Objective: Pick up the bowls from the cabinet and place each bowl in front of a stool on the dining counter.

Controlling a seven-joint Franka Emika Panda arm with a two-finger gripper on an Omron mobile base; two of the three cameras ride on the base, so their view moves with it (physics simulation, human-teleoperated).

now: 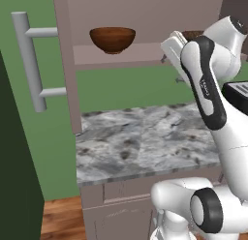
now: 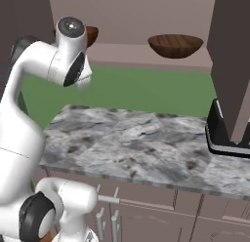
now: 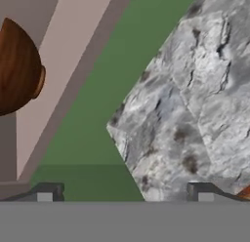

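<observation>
Left base view showed the cabinet [image 1: 68, 65] open, its door swung out to the left with the long grey bar handle [image 1: 30, 62] facing the camera. On the flat inner shelf sat the deeper bowl [image 1: 112, 38], upright and toward the left end of the shelf. A second bowl [image 1: 193, 35] stood farther right on the same shelf, mostly hidden behind the white arm [image 1: 208, 84], which rose in front of it. In the right base view the wider bowl [image 2: 175, 45] rested upright on the shelf right of the arm, and the deeper one [image 2: 90, 35] peeked out just behind the arm's top joint. Below the shelf lay a green wall and a marbled surface [image 1: 140, 142], with a black toaster [image 2: 229, 133] at its right end. In the hand view the pincer [image 3: 125, 194] stood wide, its two dark tips far apart at the bottom and nothing between them; a bowl [image 3: 17, 70] appeared at the left edge, well apart from the tips, beside the shelf edge.
</observation>
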